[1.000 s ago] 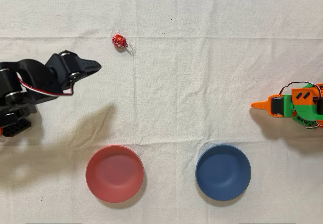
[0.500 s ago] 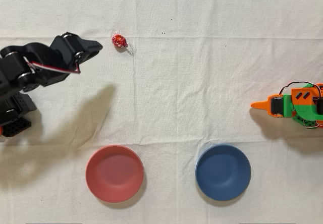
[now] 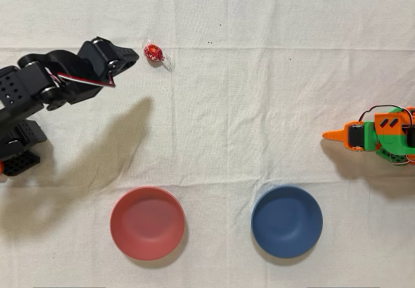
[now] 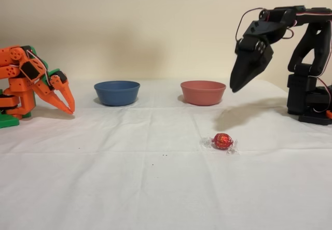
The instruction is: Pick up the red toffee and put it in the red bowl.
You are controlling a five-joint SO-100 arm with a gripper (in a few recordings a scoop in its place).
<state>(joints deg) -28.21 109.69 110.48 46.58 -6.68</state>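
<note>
The red toffee (image 3: pixel 153 53) (image 4: pixel 222 141) lies on the white cloth, a small red foil ball with clear twisted ends. My black gripper (image 3: pixel 133 56) (image 4: pixel 235 87) hangs above the cloth just left of the toffee in the overhead view, up and to the right of it in the fixed view. Its fingers are together with nothing between them. The red bowl (image 3: pixel 147 222) (image 4: pixel 203 92) sits empty near the bottom edge of the overhead view, well apart from the toffee.
A dark blue bowl (image 3: pixel 286 221) (image 4: pixel 116 92) stands beside the red one. The idle orange arm (image 3: pixel 376 134) (image 4: pixel 31 85) rests at the opposite side of the cloth.
My gripper has swung up and toward the toffee in the overhead view, closing most of the gap. The toffee and both bowls have stayed put.
</note>
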